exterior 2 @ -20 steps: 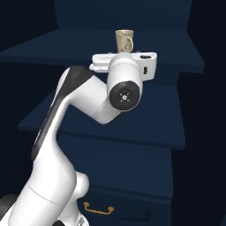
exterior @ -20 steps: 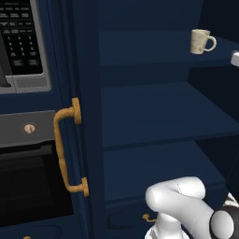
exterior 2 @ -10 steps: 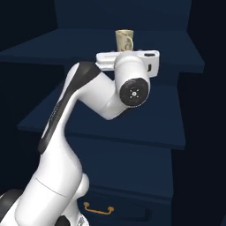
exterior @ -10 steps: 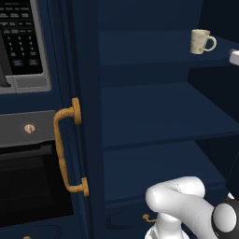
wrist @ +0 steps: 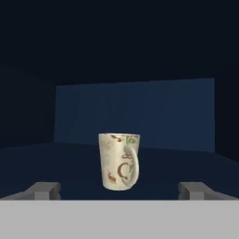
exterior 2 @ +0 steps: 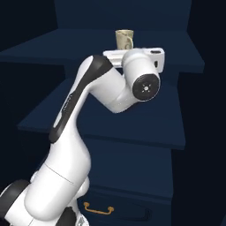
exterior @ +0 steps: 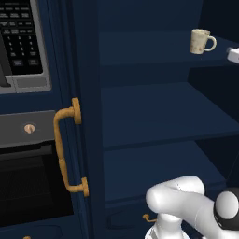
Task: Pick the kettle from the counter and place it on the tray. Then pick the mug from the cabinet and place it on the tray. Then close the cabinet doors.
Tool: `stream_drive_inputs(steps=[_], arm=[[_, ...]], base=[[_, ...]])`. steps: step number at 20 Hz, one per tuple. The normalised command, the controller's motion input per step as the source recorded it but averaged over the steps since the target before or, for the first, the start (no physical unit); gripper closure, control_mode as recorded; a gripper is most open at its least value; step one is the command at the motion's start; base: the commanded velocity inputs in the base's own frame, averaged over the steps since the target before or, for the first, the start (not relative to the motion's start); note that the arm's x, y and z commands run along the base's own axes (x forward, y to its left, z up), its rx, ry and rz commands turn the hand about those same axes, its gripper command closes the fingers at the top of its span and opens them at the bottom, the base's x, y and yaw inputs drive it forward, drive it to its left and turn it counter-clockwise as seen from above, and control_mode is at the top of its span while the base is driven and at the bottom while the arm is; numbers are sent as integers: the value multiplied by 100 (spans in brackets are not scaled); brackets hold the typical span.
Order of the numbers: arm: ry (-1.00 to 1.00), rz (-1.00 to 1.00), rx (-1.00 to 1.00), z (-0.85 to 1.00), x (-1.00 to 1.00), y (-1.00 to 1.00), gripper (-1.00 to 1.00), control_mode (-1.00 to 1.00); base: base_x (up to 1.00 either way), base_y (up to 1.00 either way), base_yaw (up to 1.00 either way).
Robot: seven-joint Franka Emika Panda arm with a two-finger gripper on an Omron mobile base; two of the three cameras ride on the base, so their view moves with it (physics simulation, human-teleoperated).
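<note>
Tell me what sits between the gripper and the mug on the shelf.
Nothing: in the hand view, only bare navy shelf separates the open gripper from the upright mug, handle facing the camera.

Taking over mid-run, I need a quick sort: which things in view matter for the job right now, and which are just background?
Job things:
- mug, upright on an upper cabinet shelf, handle facing the hand camera
- gripper, open, facing the mug
- cabinet door with its brass handle, standing open

Background:
- microwave keypad
- black oven door
- brass-handled drawer below
</note>
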Motion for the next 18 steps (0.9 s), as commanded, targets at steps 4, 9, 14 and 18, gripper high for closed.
stream_drive_inputs(steps=[4,9,14,18], arm=[[0,2,0,2,28,-1,-100,-100],[3,0,0,20,13,0,-100,-100],[10,0,0,11,16,0,-100,-100],[5,2,0,-3,8,0,-100,-100]], base=[[0,0,0],[0,0,0],[0,0,0],[0,0,0]])
